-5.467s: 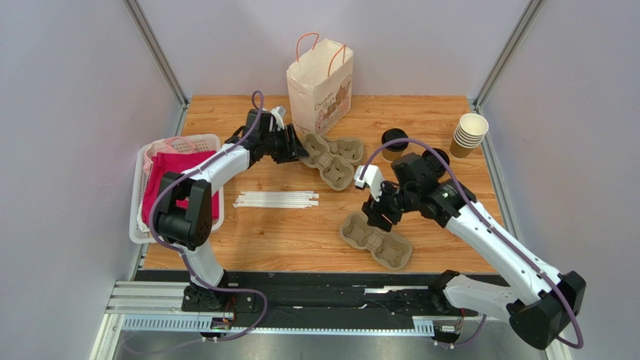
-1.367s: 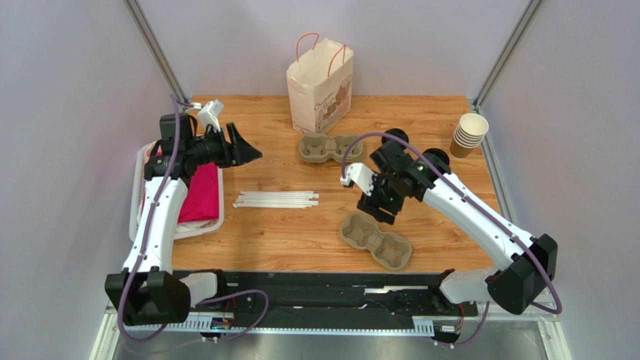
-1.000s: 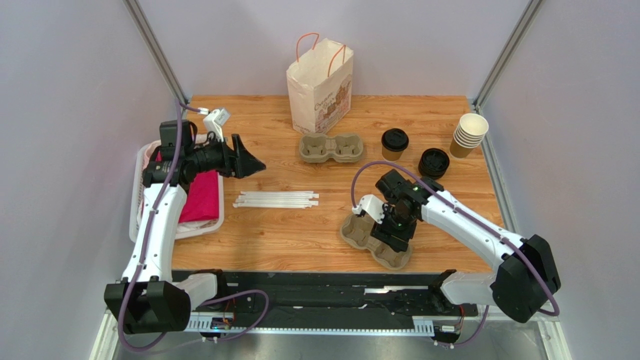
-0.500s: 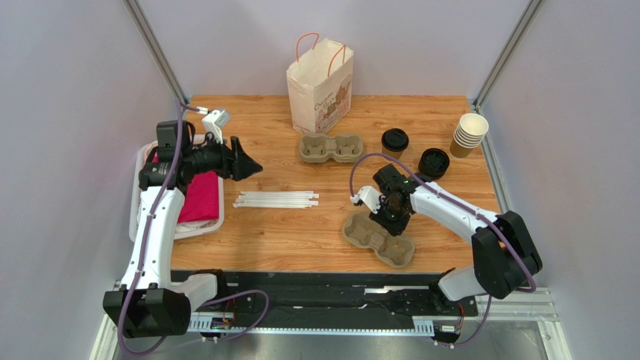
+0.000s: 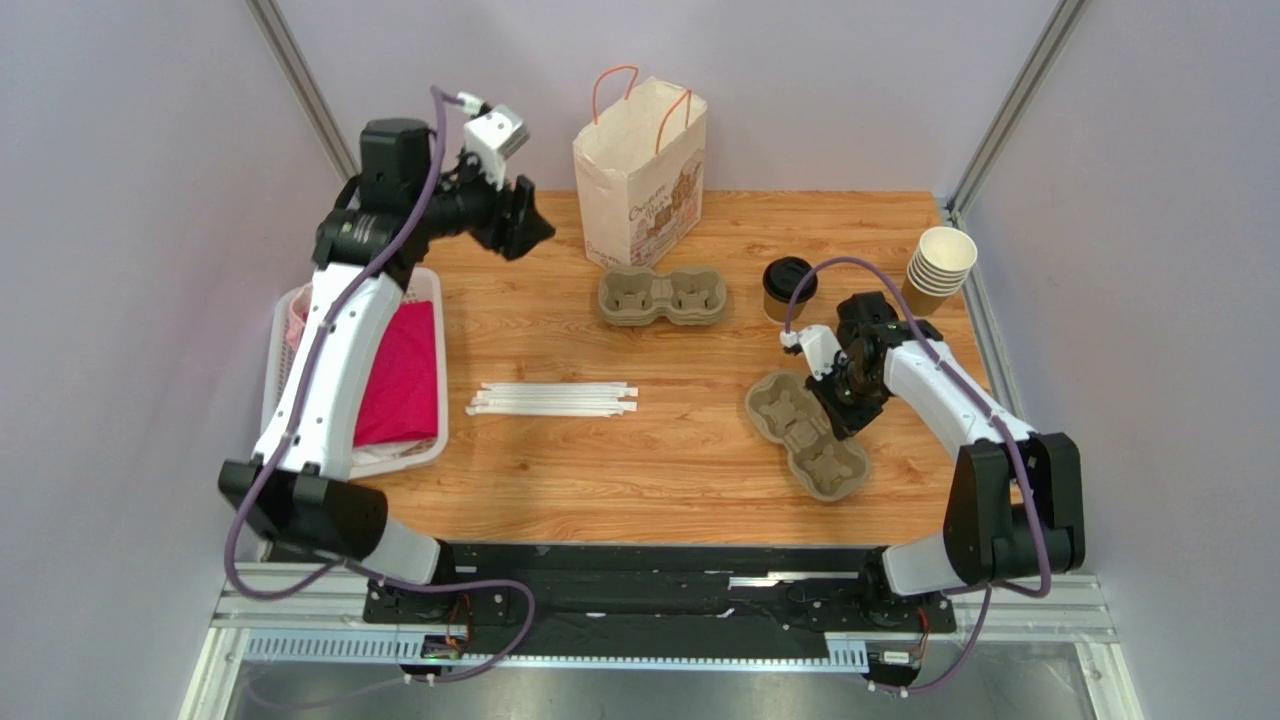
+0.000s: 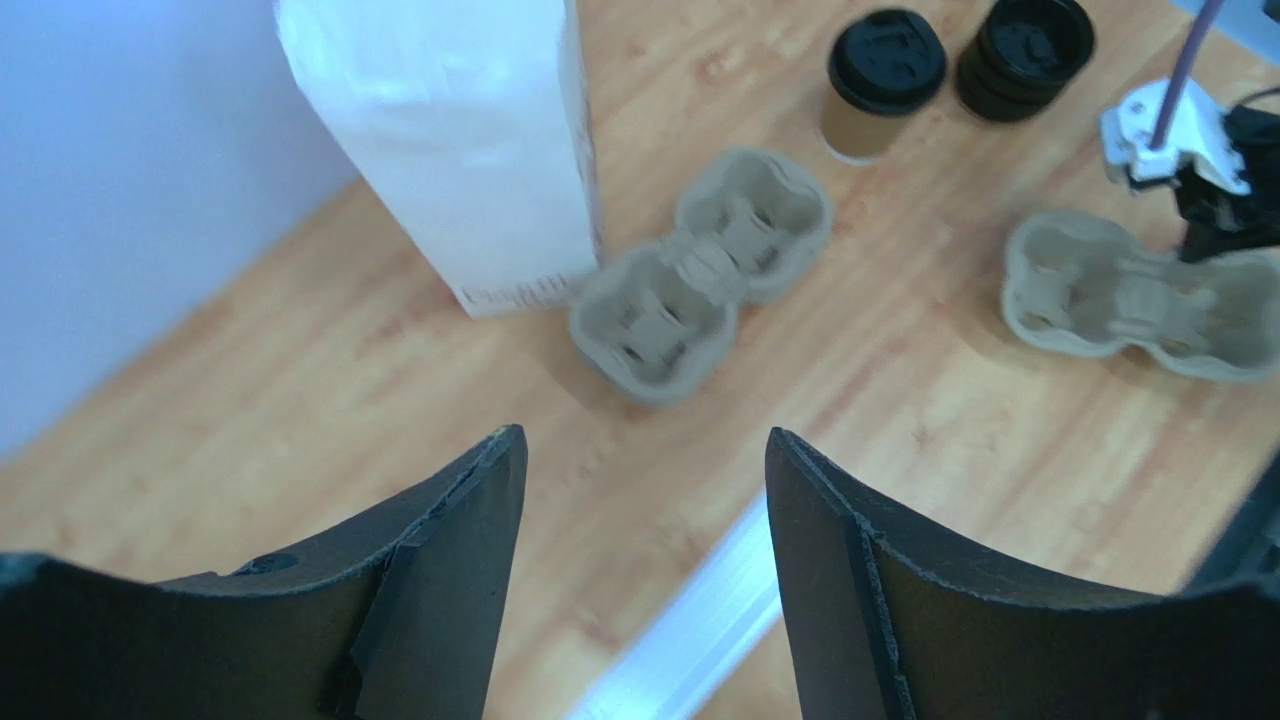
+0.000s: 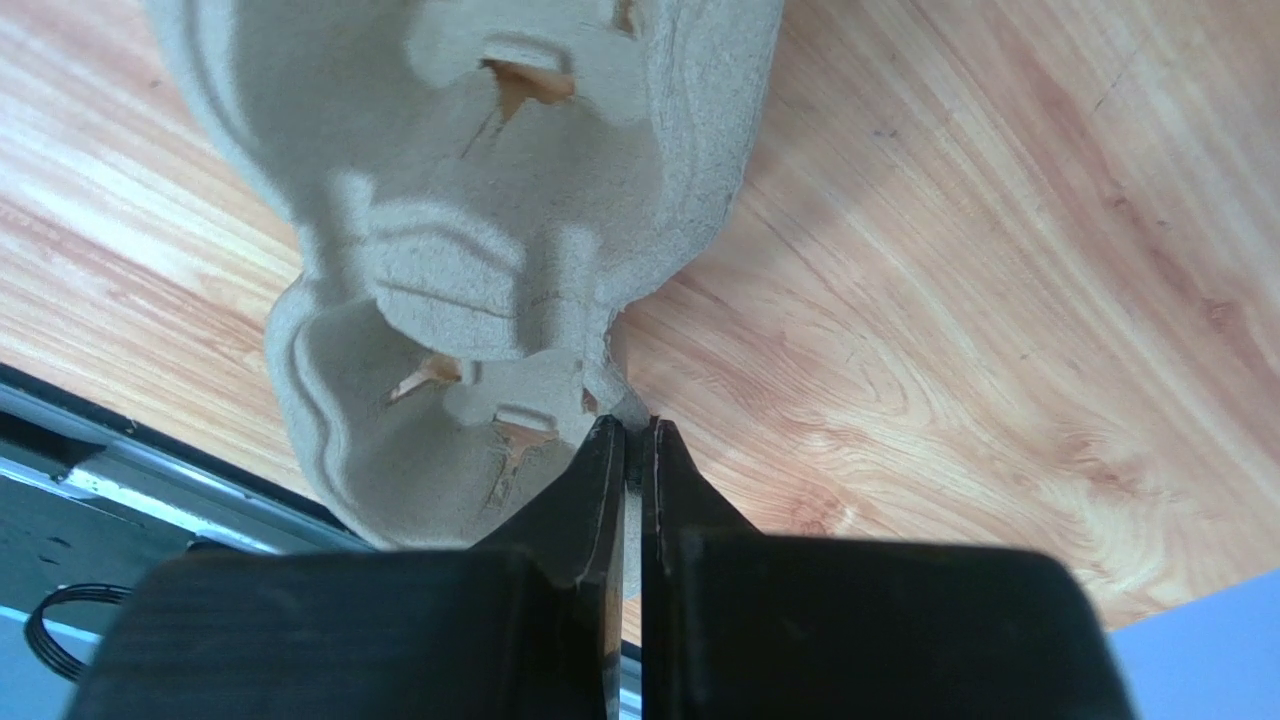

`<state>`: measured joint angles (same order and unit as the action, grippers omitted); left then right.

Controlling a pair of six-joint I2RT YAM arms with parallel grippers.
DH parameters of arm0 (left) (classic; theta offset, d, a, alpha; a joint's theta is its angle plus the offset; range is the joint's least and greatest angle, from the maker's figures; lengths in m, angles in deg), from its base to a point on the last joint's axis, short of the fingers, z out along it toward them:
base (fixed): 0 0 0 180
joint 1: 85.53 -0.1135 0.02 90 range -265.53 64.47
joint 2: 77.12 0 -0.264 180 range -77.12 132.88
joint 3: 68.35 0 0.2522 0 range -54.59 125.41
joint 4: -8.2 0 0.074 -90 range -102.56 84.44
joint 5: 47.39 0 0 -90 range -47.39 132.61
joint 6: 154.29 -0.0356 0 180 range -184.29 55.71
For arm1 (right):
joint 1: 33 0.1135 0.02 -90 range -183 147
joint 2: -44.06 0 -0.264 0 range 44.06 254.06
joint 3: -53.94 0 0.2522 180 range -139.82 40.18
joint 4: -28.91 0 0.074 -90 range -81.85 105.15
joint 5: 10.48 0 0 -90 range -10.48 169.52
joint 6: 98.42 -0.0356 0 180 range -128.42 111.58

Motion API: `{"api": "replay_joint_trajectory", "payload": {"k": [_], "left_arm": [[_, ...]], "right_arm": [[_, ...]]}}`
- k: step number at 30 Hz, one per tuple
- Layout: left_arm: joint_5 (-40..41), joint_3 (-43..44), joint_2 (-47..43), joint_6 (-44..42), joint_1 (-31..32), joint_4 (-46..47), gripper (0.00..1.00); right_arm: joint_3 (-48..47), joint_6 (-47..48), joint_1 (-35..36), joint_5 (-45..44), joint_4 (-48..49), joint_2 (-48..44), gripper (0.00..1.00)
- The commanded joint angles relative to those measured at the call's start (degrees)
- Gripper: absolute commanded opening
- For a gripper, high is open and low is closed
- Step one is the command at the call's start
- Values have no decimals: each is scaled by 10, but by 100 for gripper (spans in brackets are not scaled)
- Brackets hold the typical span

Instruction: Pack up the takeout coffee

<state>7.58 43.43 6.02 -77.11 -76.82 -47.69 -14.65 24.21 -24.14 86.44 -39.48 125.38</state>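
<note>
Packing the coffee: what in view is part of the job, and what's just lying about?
Job: coffee; bag; near carrier, pinched at its rim by the right claw.
Probably just lying about: far carrier; straws; cup stack; loose lids; basket with pink cloth.

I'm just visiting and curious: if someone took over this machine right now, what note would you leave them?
Left gripper: open, empty, raised near the paper bag.
Right gripper: shut on the rim of the near cup carrier.
Takeout coffee: upright on the table, lid on, touched by neither arm.
Done: nothing packed yet.
To do: probably coffee into a carrier, then the bag.
</note>
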Motion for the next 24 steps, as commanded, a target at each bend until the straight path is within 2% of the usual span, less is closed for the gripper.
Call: {"api": "replay_joint_trajectory", "payload": {"k": [1,2,4,7,8,10,11,12,19,24], "left_arm": [[60,135,127,-68,33,60,68],[64,190,151,-75,39,65,68],[74,240,215,-102,55,70,69],[68,325,292,-121,69,76,70],[59,355,307,-121,70,78,70],[40,373,341,-121,76,84,71],[37,377,348,-126,79,94,72],[31,373,358,-130,86,99,72],[52,355,403,-164,113,129,72],[78,364,430,-175,115,130,64]], "right_arm": [[-28,-33,-25,27,10,35,0],[-31,-36,-32,29,10,38,0],[-37,-46,-38,29,8,41,6],[-50,-52,-43,37,-10,32,25],[-62,-53,-45,39,-16,29,37],[-77,-55,-47,44,-35,14,46],[-91,-56,-48,49,-41,8,62],[-99,-56,-48,53,-51,3,69],[-177,-65,-50,79,-94,-19,73],[-210,-63,-52,92,-122,-32,74]]}}
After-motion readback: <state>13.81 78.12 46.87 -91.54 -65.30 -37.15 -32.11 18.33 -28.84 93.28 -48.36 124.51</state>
